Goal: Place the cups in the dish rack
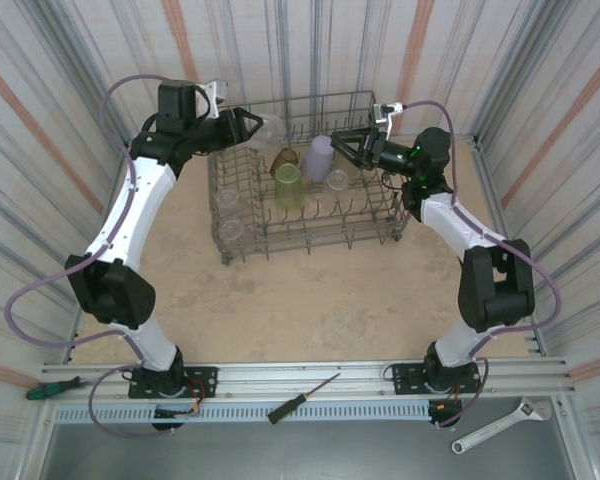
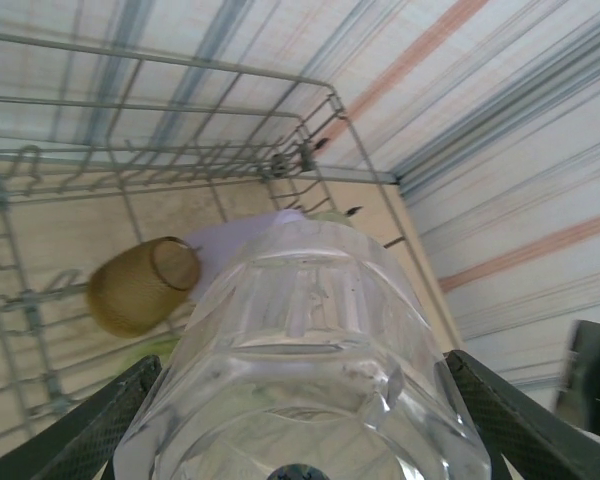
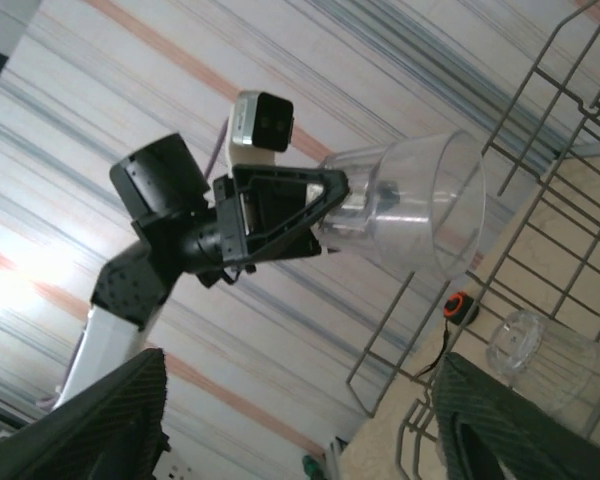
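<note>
A: What do the arms look like?
B: White links with black joints. The left arm (image 1: 130,215), left of the dish rack (image 1: 280,238), carries a looping lilac cable (image 1: 8,300).
A: And right of the rack?
B: The right arm (image 1: 485,260) matches, plus a green light (image 1: 417,153)

Left pincer (image 1: 250,126) clamped, right pincer (image 1: 340,150) wide apart (both far forward, facing inward).

A beige, speckled worktop (image 1: 310,310) is enclosed by white wall panels with grey and reddish stripes (image 1: 60,80). Along its near edge runs a silver aluminium rail (image 1: 310,372). A green-handled screwdriver (image 1: 52,389) lies at the rail's left end. A black-handled screwdriver (image 1: 302,398) lies tilted near the middle. A silver adjustable spanner (image 1: 502,424) lies at the right. A small orange-and-black tape measure sits low by the striped wall.
</note>
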`<control>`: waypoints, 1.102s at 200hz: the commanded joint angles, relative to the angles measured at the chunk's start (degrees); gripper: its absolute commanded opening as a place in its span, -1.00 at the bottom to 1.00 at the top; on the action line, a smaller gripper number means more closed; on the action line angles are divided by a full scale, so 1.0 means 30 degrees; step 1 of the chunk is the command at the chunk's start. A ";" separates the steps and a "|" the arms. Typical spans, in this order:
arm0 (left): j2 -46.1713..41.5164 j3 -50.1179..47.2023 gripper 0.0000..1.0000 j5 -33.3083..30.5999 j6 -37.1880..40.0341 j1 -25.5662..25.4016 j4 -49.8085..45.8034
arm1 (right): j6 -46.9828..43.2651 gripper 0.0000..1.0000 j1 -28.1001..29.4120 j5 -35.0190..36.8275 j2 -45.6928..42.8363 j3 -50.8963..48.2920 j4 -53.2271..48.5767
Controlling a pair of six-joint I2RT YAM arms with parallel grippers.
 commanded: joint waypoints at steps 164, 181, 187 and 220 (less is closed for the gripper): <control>0.6850 0.8113 -0.59 -1.0814 0.9073 -0.1668 -0.8452 | -0.7740 0.98 -0.2002 -0.0061 -0.5090 -0.4586 -0.8979; 0.7863 0.8948 -0.64 -1.1794 0.9173 -0.1770 -0.9130 | -0.7781 0.98 -0.2149 0.0054 -0.5187 -0.4684 -0.9032; 0.8088 0.9183 -0.65 -1.2052 0.9252 -0.1788 -0.9324 | -0.7761 0.98 -0.2178 0.0140 -0.5213 -0.4715 -0.9018; 0.8517 0.9390 -0.66 -1.3254 0.9685 -0.1800 -0.9485 | -0.7811 0.98 -0.2259 0.0236 -0.5074 -0.4724 -0.8975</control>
